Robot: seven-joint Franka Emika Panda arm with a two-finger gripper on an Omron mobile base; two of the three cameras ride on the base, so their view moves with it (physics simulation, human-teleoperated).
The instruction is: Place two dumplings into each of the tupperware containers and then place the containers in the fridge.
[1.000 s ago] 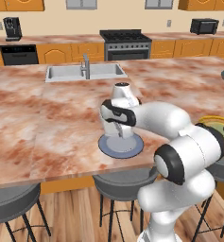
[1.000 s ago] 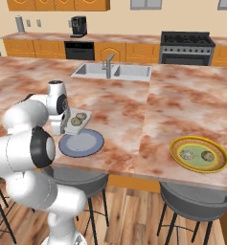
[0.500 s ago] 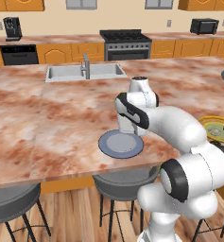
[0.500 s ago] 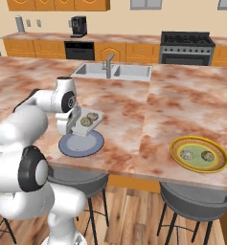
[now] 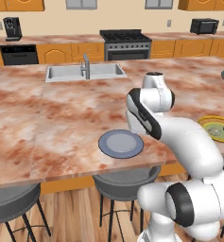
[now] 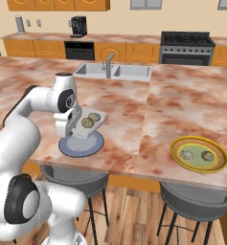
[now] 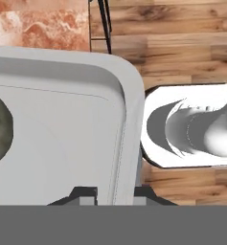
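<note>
The gripper (image 6: 71, 135) is clenching the rim of the pale tub (image 6: 89, 127) with two dumplings (image 6: 87, 122), carrying it fridgeward.

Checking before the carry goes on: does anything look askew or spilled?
Nothing spilled. The gripper is shut on the rim of the pale grey tupperware container, carried clear above the blue-grey plate. Both dumplings sit inside it.

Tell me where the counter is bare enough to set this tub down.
Bare marble lies between the blue plate and the yellow plate, and left of the sink. It is crowded where the gripper holds the tub with its dumplings over the blue plate.
</note>
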